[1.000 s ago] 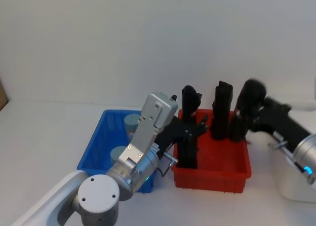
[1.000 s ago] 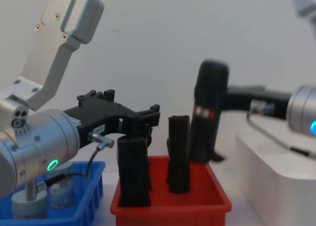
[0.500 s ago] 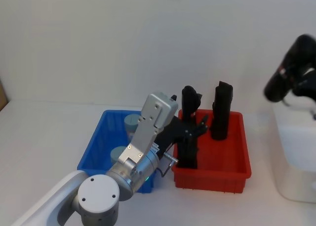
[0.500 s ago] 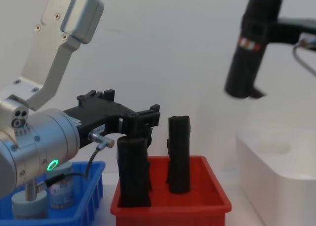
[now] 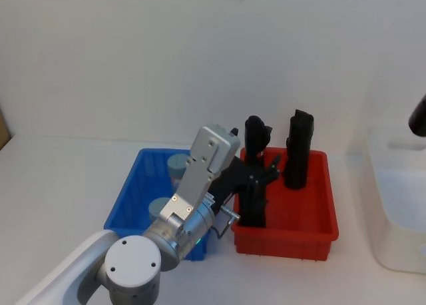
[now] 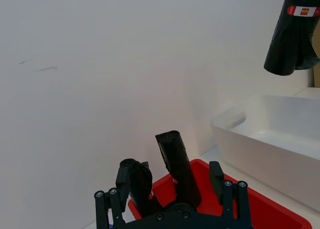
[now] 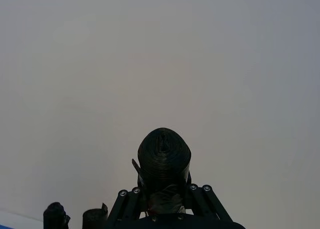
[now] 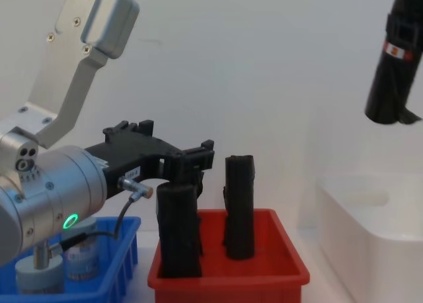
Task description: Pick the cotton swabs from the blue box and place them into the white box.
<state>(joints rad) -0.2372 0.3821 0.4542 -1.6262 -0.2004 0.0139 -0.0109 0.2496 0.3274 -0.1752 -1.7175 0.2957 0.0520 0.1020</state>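
Grip first: the right gripper is closed around a black roll, which hangs upright, high above the white box at the right of the scene. This load is not one of the cotton swabs — those sit lids up in the blue box at the left, none of them lifted.

To set the load down well, the roll should be lowered straight between the white walls, clear of the rim. The fingers should let go only near the floor, so that the roll neither topples nor bounces out.

The left gripper is spread wide and holds nothing. It hovers over the left end of the red bin, just beside the blue box. Three more black rolls stand upright in the red bin — tall obstacles close to the left gripper, which any reach toward the cotton swabs should avoid.
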